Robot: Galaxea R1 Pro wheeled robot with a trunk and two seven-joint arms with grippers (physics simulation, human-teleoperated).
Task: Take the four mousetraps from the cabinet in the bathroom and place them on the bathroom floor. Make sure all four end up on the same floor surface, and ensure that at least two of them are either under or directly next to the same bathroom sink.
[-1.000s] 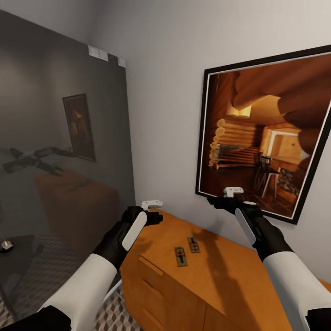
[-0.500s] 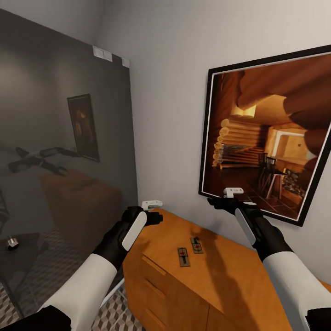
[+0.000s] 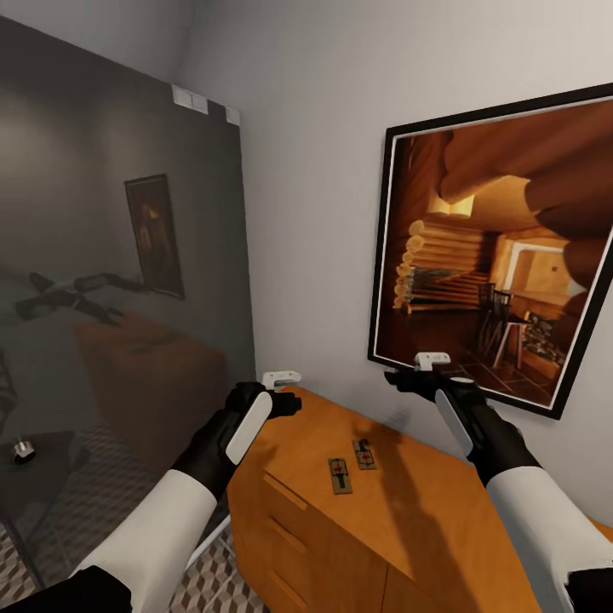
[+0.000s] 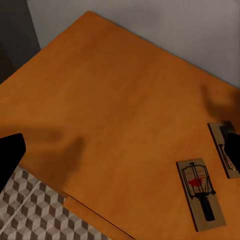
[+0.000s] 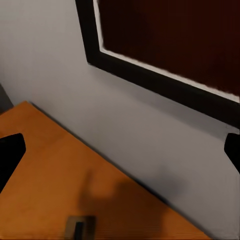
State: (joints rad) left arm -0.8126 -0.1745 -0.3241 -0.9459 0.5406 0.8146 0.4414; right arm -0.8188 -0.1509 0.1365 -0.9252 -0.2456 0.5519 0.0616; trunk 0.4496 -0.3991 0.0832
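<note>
Little has changed over the last half second. Two mousetraps (image 3: pixel 352 464) lie side by side on the cabinet (image 3: pixel 409 511) top, long axes running away from the robot, between and below both arms. Left end effector (image 3: pixel 285 393) is nearer; right end effector (image 3: pixel 417 370) hovers by the picture (image 3: pixel 502 247). Both are empty, fingers spread.

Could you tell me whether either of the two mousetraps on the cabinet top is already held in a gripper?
No, both mousetraps lie flat on the cabinet, untouched by either gripper.

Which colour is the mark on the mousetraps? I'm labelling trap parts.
Red, on each brown wooden mousetrap; the left wrist view shows it best.
</note>
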